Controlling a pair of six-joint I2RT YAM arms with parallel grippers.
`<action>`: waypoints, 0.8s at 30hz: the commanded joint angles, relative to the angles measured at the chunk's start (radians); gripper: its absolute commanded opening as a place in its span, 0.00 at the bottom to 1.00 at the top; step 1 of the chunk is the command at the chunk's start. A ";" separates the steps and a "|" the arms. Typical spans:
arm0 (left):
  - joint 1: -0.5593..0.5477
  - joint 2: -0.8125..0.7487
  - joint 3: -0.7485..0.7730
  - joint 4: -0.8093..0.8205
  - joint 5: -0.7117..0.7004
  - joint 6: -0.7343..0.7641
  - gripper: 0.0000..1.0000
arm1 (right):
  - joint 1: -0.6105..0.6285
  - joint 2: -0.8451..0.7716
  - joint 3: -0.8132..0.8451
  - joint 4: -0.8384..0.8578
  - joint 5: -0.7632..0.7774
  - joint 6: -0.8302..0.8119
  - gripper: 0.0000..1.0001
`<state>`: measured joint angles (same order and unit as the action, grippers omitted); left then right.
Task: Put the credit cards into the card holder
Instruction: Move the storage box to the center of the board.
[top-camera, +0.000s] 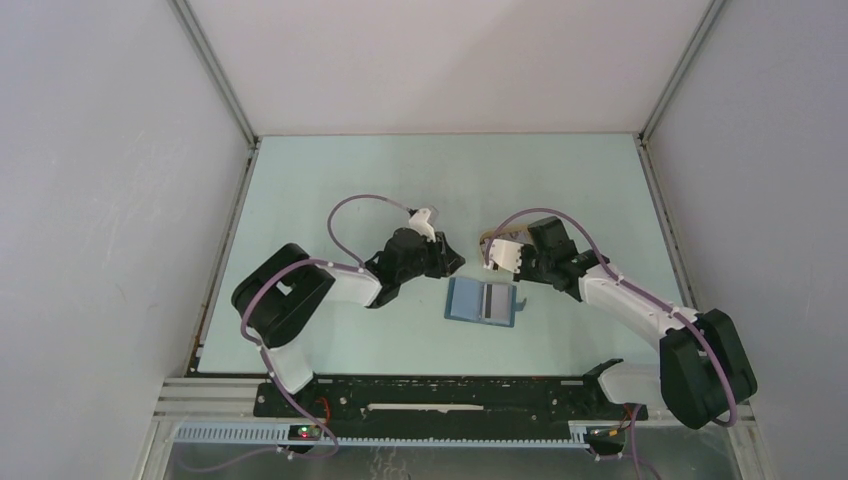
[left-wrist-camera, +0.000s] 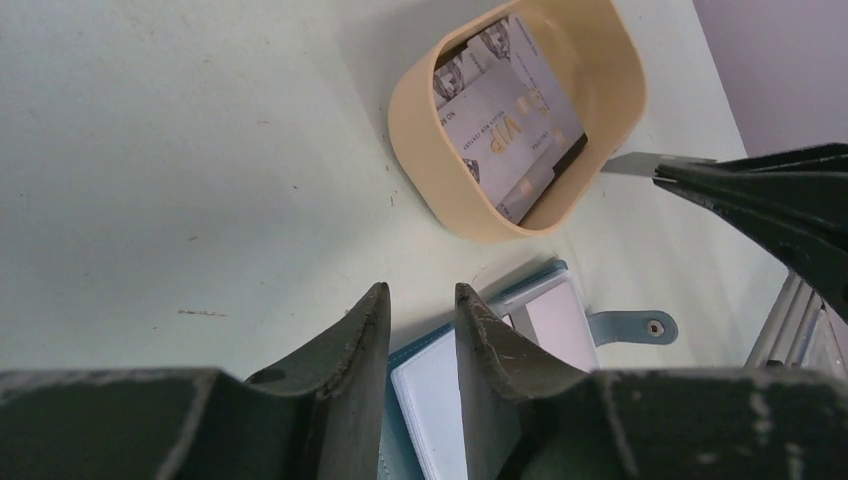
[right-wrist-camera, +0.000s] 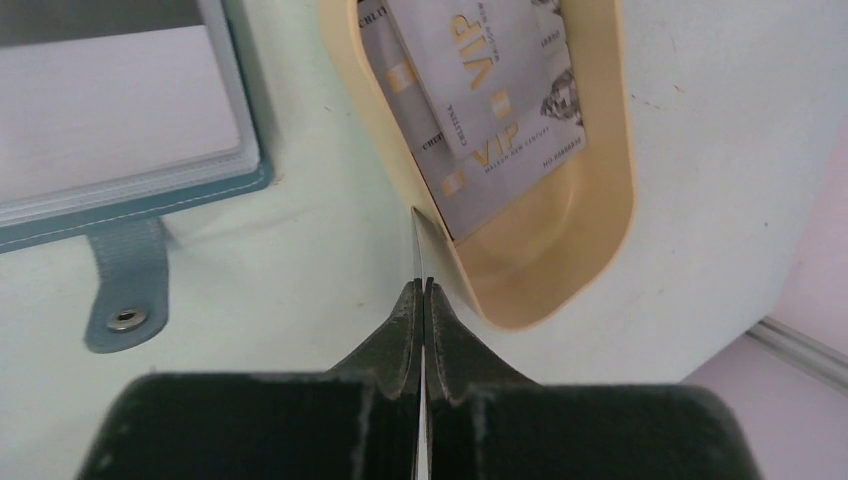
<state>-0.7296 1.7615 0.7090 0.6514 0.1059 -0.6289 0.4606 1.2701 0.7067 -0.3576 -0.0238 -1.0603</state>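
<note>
Card holder (top-camera: 485, 300) is lying open on a pale green table (top-camera: 330, 190) being enclosed by white walls (top-camera: 100, 200): lighter pockets, snap tab (right-wrist-camera: 125, 290). Whitish VIP-printed credit cards (left-wrist-camera: 510, 120) are being held in a beige tray (left-wrist-camera: 420, 130) just beside it. One card (left-wrist-camera: 640, 165) is being clamped edge-on by the right gripper (right-wrist-camera: 421, 285). Fingers of the left gripper (left-wrist-camera: 418, 295) are being held slightly apart, empty.

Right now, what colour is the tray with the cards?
Beige tray, clearest from the left wrist.
</note>
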 joint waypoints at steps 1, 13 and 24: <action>0.003 -0.048 -0.029 0.083 0.002 0.015 0.35 | 0.000 -0.002 -0.003 0.085 0.073 0.023 0.00; 0.004 -0.068 -0.043 0.100 0.011 0.018 0.36 | -0.035 -0.004 -0.004 0.141 0.125 0.061 0.00; 0.004 -0.289 -0.151 0.100 0.022 0.053 0.38 | -0.039 -0.024 0.042 0.096 0.089 0.135 0.00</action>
<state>-0.7296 1.5909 0.6060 0.7109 0.1120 -0.6170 0.4313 1.3090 0.7082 -0.2512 0.0982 -0.9760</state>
